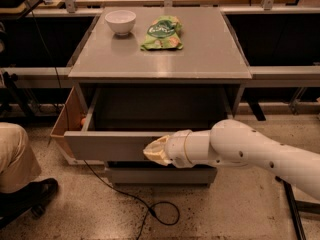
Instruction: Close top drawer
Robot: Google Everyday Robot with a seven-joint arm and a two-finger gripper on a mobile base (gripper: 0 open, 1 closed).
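The top drawer (112, 145) is standing pulled out at the centre of the frame, beneath the table (210, 59). The claw (156, 152) is resting against the drawer's front panel, just below centre; it is clenched. A white bowl (120, 21) and a green bag (162, 32) are sitting on the table, upper centre.

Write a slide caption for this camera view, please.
The robot's gripper at the front of the open top drawer, under a tabletop holding a white bowl and green bag.
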